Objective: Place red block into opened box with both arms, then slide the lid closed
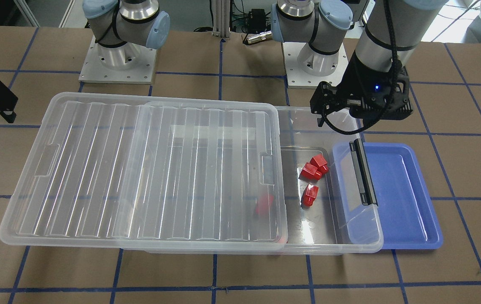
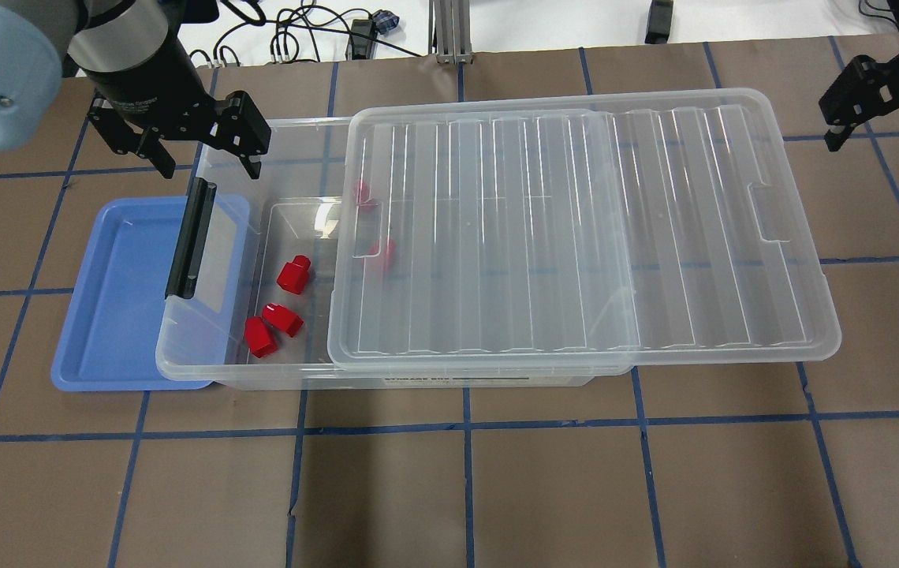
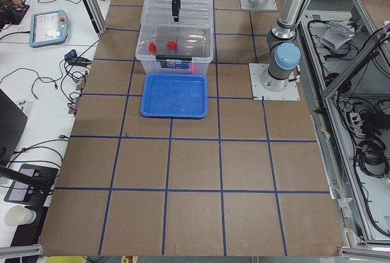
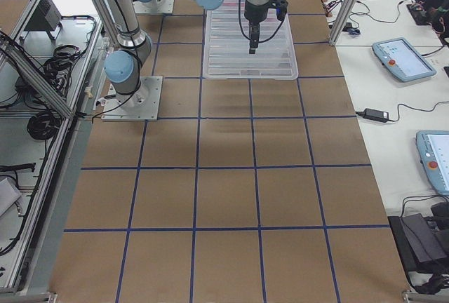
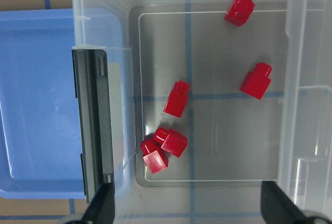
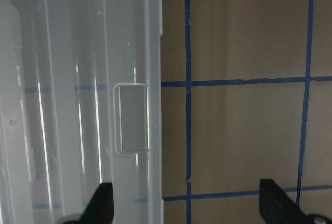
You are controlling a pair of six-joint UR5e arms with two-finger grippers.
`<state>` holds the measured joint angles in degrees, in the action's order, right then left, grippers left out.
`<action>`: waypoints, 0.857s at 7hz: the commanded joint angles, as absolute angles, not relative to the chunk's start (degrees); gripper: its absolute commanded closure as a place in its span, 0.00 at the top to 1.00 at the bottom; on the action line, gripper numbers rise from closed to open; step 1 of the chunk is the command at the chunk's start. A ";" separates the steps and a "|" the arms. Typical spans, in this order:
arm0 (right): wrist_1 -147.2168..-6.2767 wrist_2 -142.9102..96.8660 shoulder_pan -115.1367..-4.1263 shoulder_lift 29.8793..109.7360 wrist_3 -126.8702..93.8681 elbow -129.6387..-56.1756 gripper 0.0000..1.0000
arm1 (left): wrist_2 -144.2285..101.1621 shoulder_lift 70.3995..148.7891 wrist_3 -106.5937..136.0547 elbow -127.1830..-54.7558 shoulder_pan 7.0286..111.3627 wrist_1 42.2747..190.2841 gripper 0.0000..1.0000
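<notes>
Red blocks (image 5: 176, 98), five in all, lie on the floor of the box (image 2: 300, 377). Three sit in the uncovered strip at its left end, two of them touching and the third just beside them. The other two lie nearer the lid (image 2: 576, 237) and show through its edge in the overhead view. The lid rests on the box, pushed towards the robot's right. It overhangs the right end and leaves the left end uncovered. A black bar (image 2: 191, 239) runs along the box's left short side. That end lies over part of the blue tray (image 2: 118, 300), which sits on the table (image 2: 465, 489).

The left tool (image 2: 211, 170) hangs above the open left end of the box, towards its back wall. Its fingers are spread wide with nothing between them. In its wrist view one fingertip (image 5: 101, 206) stands over the end of the black bar and the other over the box floor near the lid's edge. It touches neither the blocks nor the box.

The right tool (image 2: 881, 138) hangs above the lid's right short end, also spread wide and empty. In its wrist view one fingertip (image 6: 101, 203) is over the lid beside the small tab (image 6: 129, 119), and the other is over bare table.
</notes>
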<state>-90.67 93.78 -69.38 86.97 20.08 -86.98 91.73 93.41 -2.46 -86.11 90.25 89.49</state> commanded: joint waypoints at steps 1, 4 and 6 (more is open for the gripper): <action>-99.09 93.61 -63.22 86.75 28.09 -94.08 1.00 | 91.23 92.55 -2.46 -86.57 90.53 89.48 1.00; -108.00 93.08 -62.23 86.57 28.21 -103.95 1.00 | 91.23 91.06 -2.55 -86.66 90.53 89.38 1.00; -108.11 92.99 -62.66 86.40 27.78 -105.64 1.00 | 91.23 90.44 -2.64 -86.84 90.53 89.38 1.00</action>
